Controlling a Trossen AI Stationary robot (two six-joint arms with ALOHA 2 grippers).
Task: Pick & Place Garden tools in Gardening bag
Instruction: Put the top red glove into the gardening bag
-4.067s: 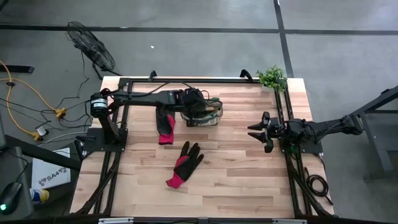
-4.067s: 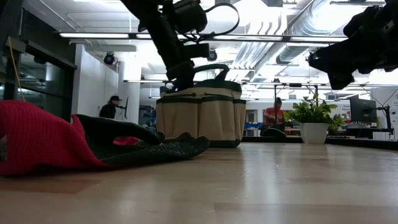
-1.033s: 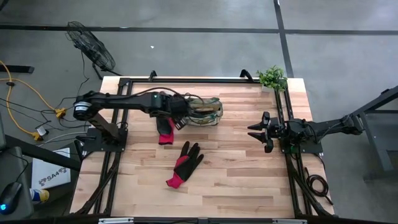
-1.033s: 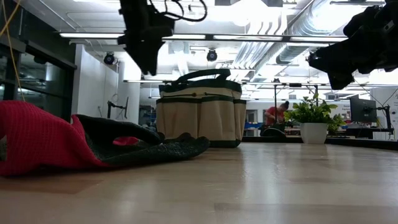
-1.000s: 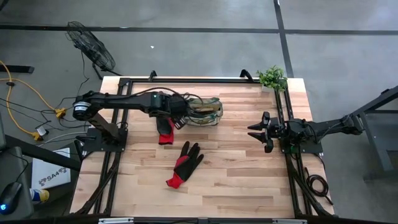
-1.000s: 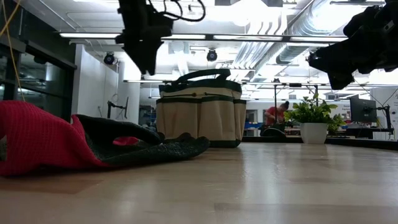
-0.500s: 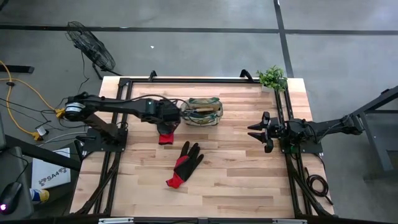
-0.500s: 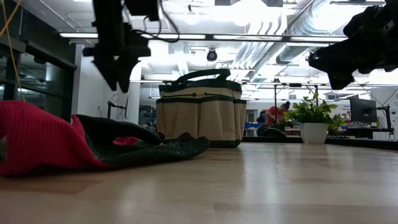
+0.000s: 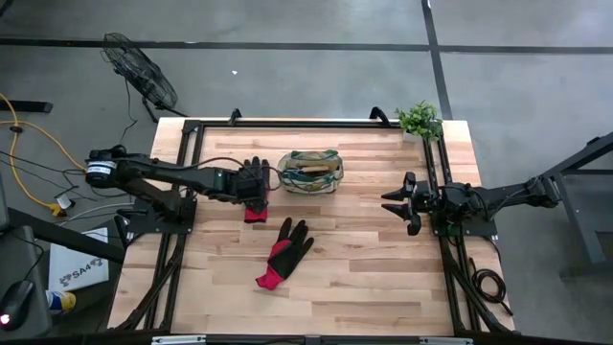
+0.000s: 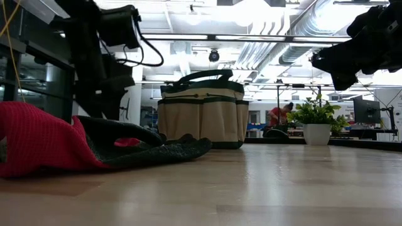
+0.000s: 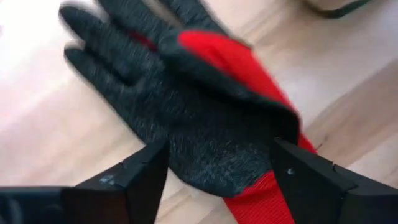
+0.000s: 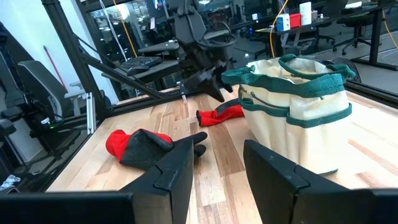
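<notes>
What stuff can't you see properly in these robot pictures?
- Inside of the olive-tan fabric bag: too small from above in the high view; its wall hides it in the low view.
- Black-and-red glove under the left end effector: the arm covers most of it in the high view.
- That glove's fingertips: blurred and cut off in the left wrist view.

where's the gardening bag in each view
High view: the gardening bag sits in the far middle of the table.
Low view: it stands at picture centre, behind the gloves.
Left wrist view: only a sliver of what may be its base at the top right edge.
Right wrist view: large at the right.
Shared landmark: the red-and-black glove lying beside the bag.
</notes>
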